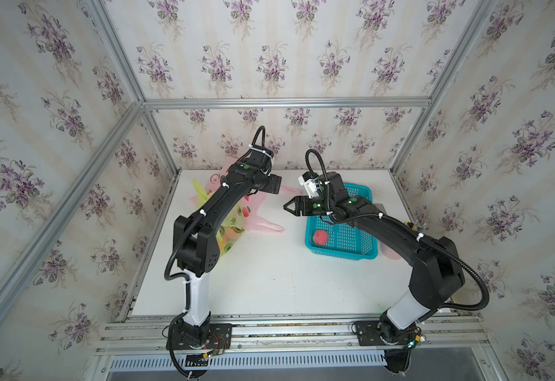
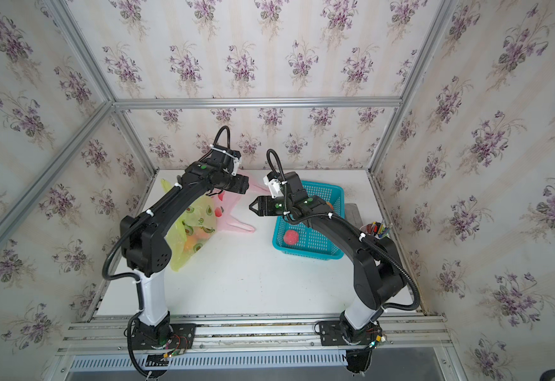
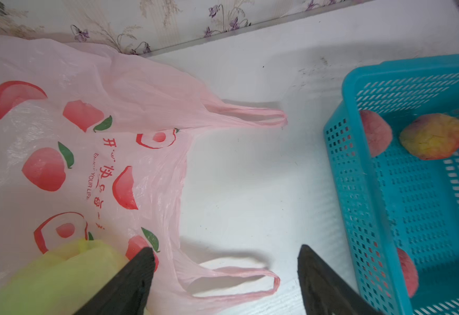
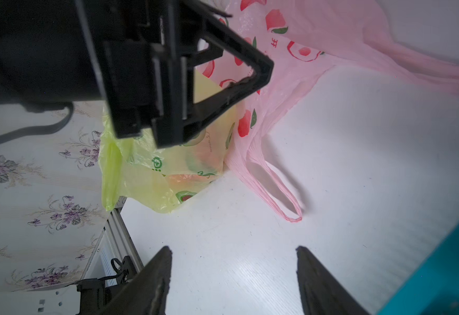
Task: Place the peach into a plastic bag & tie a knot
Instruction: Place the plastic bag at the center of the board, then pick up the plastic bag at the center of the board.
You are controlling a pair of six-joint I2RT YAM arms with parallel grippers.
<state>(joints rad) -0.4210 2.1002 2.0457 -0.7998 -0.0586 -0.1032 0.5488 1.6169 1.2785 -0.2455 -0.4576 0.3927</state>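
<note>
Hovering with left pincer (image 3: 225, 248) and right pincer (image 4: 233, 248) both spread apart and empty by the handles (image 3: 250, 117) of the flat pink bag (image 3: 86, 136), likely to open its mouth, with peach (image 1: 320, 237) unbagged in blue basket (image 1: 342, 255) alongside on worktop (image 1: 269, 280).

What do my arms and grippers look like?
The left arm and right arm are black with a white lower segment, green dots at joints, white zip ties and ribbed black cables. The left gripper and right gripper each have two black pointed fingers.
</note>
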